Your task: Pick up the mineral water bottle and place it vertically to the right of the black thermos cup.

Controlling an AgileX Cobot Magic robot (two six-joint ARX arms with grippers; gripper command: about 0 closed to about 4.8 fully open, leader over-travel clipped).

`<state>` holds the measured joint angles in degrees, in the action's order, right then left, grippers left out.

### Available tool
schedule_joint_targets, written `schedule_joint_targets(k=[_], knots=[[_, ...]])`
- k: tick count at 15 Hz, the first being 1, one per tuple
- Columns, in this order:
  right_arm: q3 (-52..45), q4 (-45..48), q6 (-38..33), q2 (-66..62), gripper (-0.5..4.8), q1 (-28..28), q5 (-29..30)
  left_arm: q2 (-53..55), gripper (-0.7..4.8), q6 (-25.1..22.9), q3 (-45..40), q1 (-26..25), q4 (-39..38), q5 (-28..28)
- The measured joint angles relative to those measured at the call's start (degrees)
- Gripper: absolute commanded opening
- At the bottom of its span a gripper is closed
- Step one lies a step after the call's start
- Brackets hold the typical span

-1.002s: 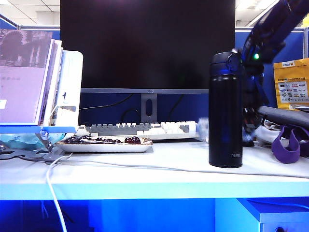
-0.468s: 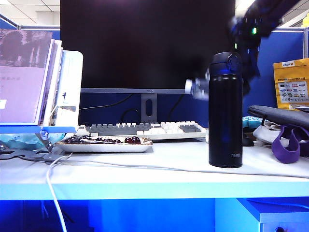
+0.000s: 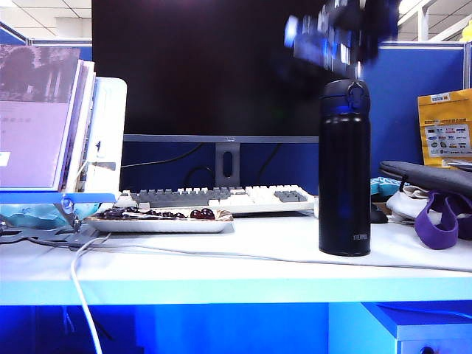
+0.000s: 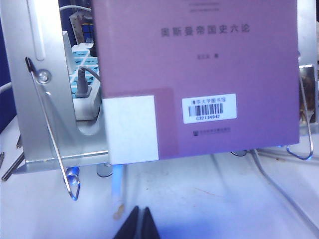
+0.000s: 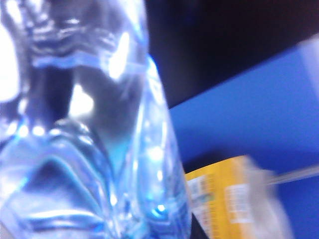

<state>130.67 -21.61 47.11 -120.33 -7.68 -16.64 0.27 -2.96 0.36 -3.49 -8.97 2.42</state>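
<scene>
Right gripper (image 3: 346, 33) is clamped on the mineral water bottle (image 3: 313, 40), high above the desk (image 3: 243, 251), over the black thermos cup (image 3: 344, 168) near the front right edge. Bottle's long axis looks roughly level, cap end pointing left; blurred. It needs uprighting. Left gripper (image 4: 140, 224) is closed, empty, by the book stand (image 4: 35, 99), well apart.

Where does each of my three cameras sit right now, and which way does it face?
Exterior: low at the desk's front edge, facing the monitor and black thermos cup; the right pincer shows blurred, above the thermos.
Left wrist: near the desktop, facing a purple book on a stand; the left pincer shows shut.
Right wrist: pressed up to the mineral water bottle; a dark pincer tip visible at the bottom edge.
Shared: exterior and left wrist both show the book.
</scene>
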Motion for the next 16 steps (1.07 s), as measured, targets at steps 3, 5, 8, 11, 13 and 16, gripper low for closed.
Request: schedule_joint_targets(k=[3, 5, 8, 11, 13, 16], knots=[[0.6, 1.4, -6.9, 8.3, 1.48, -0.1, 2.4, 0.0, -0.03, 0.0, 0.0, 0.0, 0.0, 0.0], [0.6, 1.7, -7.5, 13.1, 1.48, -0.1, 2.8, 0.0, -0.03, 0.0, 0.0, 0.0, 0.0, 0.0], [0.5, -2.1, -8.5, 23.2, 1.48, -0.3, 3.9, 0.0, -0.03, 0.0, 0.0, 0.0, 0.0, 0.0], [0.7, -7.6, -12.2, 36.1, 1.47, -0.3, 6.4, 0.0, -0.03, 0.0, 0.0, 0.0, 0.0, 0.0], [1.0, -13.5, -13.5, 44.1, 1.47, -0.3, 8.6, 0.0, -0.03, 0.0, 0.0, 0.0, 0.0, 0.0], [0.7, -20.4, -17.7, 51.2, 1.47, -0.3, 12.6, 0.0, -0.03, 0.0, 0.0, 0.0, 0.0, 0.0]])
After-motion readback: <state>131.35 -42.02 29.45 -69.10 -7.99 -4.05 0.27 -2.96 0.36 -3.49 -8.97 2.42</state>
